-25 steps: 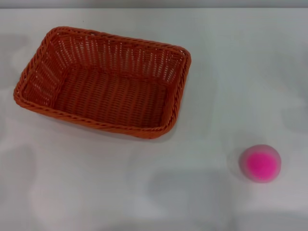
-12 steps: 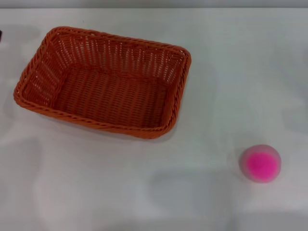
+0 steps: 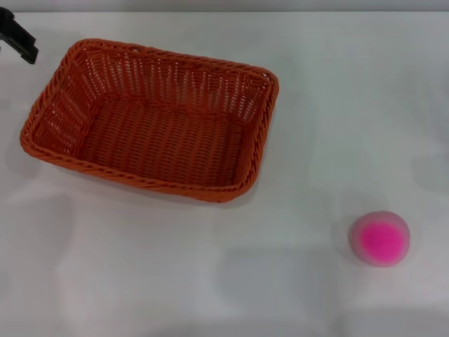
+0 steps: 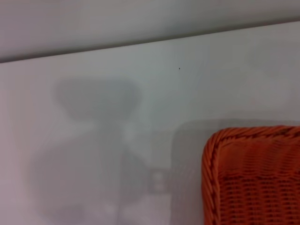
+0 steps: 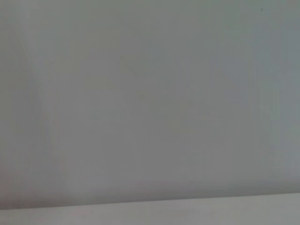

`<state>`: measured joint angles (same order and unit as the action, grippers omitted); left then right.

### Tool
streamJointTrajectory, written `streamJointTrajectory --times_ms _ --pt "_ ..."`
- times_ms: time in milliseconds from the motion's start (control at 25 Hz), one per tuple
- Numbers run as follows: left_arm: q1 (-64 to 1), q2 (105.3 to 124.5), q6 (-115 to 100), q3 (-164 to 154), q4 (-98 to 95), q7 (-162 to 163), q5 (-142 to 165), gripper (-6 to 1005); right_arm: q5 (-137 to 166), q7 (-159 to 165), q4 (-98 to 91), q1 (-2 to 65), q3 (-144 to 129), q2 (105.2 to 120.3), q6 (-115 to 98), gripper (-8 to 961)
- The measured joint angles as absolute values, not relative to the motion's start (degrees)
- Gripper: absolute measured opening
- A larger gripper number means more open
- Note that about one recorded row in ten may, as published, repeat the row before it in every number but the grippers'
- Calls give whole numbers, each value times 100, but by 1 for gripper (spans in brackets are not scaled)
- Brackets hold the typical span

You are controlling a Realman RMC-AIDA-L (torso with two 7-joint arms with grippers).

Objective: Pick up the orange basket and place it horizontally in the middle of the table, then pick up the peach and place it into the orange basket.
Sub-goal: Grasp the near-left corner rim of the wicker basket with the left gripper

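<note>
The orange basket [image 3: 151,119] lies on the white table [image 3: 316,105] at the left of centre in the head view, slightly turned, its far-left corner highest; it holds nothing. One rounded corner of the basket [image 4: 253,176] shows in the left wrist view. The peach [image 3: 379,238], pale pink with a magenta face up, rests at the front right, well apart from the basket. A dark part of my left gripper [image 3: 17,35] pokes in at the far-left edge, just left of the basket's far-left corner and not touching it. My right gripper is out of view.
The table's far edge runs along the top of the head view, with a grey wall [image 4: 140,18] behind it. The right wrist view shows a plain grey surface with a white strip along the bottom.
My left gripper has come into the head view at the far-left corner, moving toward the basket. The basket and the peach have not moved.
</note>
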<state>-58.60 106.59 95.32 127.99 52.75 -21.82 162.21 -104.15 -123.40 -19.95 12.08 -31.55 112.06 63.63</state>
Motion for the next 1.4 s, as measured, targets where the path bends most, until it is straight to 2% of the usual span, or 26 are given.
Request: streamJointTrajectory --times_ms 600,1400 --pt "-5836 10881 9108 12787 4709 -2220 16215 637 -10415 -12347 -1995 1237 -3188 11180 6289 875" --pt "-5787 10798 8796 12788 4385 -2354 16225 636 -10415 -12340 -1995 1231 -3188 11195 6293 875"
